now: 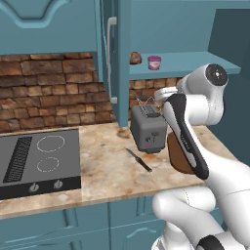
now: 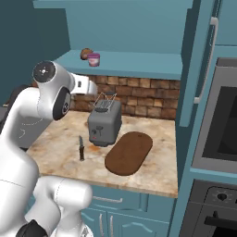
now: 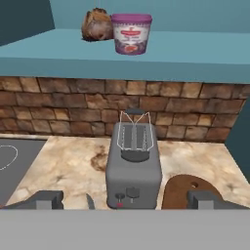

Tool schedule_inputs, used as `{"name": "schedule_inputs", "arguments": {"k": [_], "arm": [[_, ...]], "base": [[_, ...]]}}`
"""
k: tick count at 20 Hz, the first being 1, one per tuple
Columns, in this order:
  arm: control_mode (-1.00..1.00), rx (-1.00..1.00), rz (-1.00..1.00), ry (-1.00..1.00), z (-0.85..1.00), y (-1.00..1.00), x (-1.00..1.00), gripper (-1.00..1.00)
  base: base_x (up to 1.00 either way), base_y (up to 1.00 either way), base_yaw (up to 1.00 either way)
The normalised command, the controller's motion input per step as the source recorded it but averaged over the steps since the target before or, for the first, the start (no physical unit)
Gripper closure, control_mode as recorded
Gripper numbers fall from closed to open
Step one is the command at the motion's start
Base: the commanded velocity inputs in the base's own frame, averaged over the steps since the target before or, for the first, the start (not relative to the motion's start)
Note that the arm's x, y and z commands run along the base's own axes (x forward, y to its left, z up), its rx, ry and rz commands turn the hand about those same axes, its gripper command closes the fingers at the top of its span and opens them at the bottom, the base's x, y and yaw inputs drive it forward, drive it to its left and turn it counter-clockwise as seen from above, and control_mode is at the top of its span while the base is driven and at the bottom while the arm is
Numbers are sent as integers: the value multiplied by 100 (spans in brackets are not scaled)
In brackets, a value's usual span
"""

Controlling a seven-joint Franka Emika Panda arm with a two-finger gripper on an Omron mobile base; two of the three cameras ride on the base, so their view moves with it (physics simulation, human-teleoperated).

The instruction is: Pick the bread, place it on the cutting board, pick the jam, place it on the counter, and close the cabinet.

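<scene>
Closest to me is the robot's own white arm, bent up over the counter [image 2: 157,173], with the gripper [image 3: 128,199] hovering above the worktop; in the hand view its two dark finger tips stand wide apart with nothing between them. Just beyond them sits the grey toaster [image 3: 133,166], and to its side the dark oval cutting board [image 2: 129,152] lies flat and bare. A small knife [image 1: 139,160] rests on the stone in front of the toaster.

The bread [image 3: 96,25] is up on the open shelf of the cabinet [image 1: 114,58], right beside the jam [image 3: 131,33]; from the hand view the two look touching or nearly so, with the bread slightly behind. That closeness is my main worry. If the fingers go in for the bun at a careless angle, one of them could shove the jar along the shelf or tip it off the edge onto the toaster below.

The toaster is the other hazard: it stands under the shelf front, so a low swing of the wrist could clip its wire rack. The closed cabinet door stands near the arm's path, and a wide elbow swing might knock it.
</scene>
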Motion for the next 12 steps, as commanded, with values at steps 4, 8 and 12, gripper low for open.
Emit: {"name": "schedule_inputs", "arguments": {"k": [4,8,12], "arm": [[-100,0,0,0,18,0,0,-100],[-100,0,0,0,18,0,0,-100],[-100,0,0,0,17,0,0,-100]], "base": [[0,0,0],[0,0,0],[0,0,0]]}}
